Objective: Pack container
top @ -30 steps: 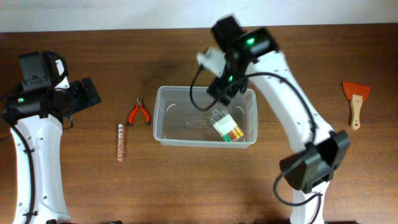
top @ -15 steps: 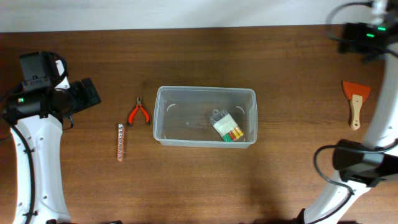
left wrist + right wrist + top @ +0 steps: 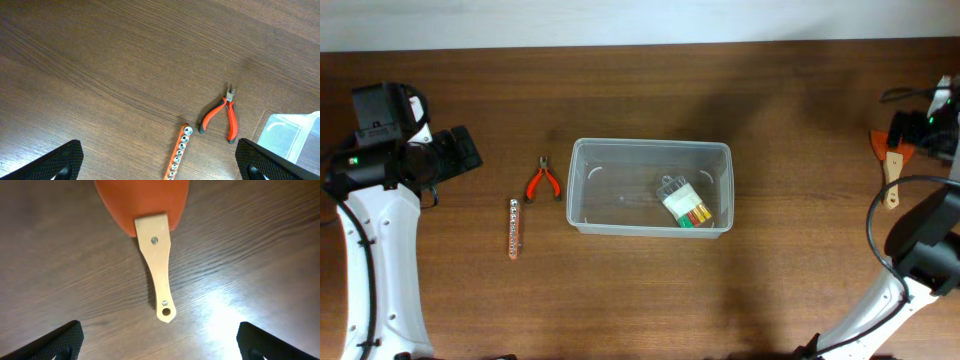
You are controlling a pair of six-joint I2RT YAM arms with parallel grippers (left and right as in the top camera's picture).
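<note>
The clear plastic container (image 3: 650, 187) sits mid-table and holds a small clear pack with coloured pieces (image 3: 684, 205). Its corner shows in the left wrist view (image 3: 292, 136). My right gripper (image 3: 928, 130) is at the far right, open, above an orange scraper with a wooden handle (image 3: 892, 160). In the right wrist view the scraper (image 3: 152, 240) lies between and ahead of the open fingers (image 3: 159, 345). My left gripper (image 3: 460, 152) is open and empty at the left (image 3: 159, 165).
Red-handled pliers (image 3: 542, 180) and an orange socket rail (image 3: 513, 227) lie left of the container. They also show in the left wrist view as the pliers (image 3: 222, 114) and the socket rail (image 3: 178, 152). The table's back edge runs along the top.
My right arm has swung from over the container to the far right and now hangs above the scraper. The pack stays in the container. The left arm has not moved.
</note>
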